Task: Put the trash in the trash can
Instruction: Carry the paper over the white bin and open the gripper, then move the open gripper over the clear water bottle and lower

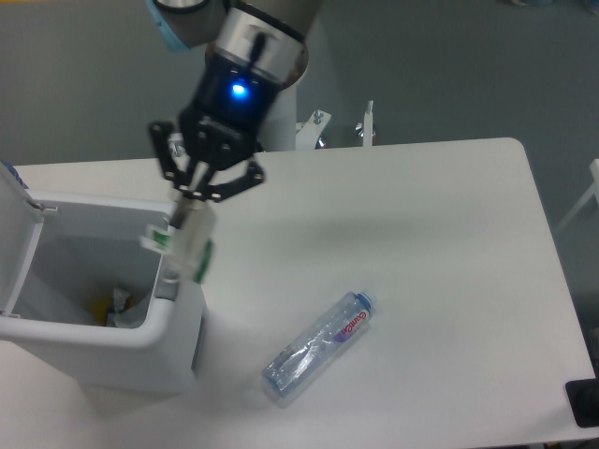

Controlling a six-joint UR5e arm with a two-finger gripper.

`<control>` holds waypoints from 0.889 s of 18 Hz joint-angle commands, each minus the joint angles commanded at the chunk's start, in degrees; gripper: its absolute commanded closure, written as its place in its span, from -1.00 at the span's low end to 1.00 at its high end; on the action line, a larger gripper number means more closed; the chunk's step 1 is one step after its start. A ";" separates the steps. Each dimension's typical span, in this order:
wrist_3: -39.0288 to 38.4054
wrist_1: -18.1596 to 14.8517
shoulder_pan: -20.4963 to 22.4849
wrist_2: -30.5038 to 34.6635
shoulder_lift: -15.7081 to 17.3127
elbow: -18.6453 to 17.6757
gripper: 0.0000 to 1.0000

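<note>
My gripper (187,217) is pinched on the wrapper (187,245), right at the trash can (103,341) rim below me; bottle (318,346) waits off to my side, untouched.

The silver-grey arm (267,33) carries a glowing blue light above its black-linkage hand (192,201).

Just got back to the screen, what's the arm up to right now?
The gripper is shut on the white and green wrapper, which hangs right at the right-hand rim of the open trash can, not yet dropped in. Some scraps lie inside the can. The crushed bottle lies on the table to the right of the can, untouched.
</note>
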 joint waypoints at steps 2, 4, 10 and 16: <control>-0.09 0.00 -1.41 -0.26 0.00 -0.26 0.84; 0.17 0.00 -2.64 -0.35 -0.35 -0.26 0.05; 1.14 1.23 -3.00 -0.18 -1.41 -0.18 -1.00; 8.35 2.55 0.32 0.70 -3.34 0.70 -1.00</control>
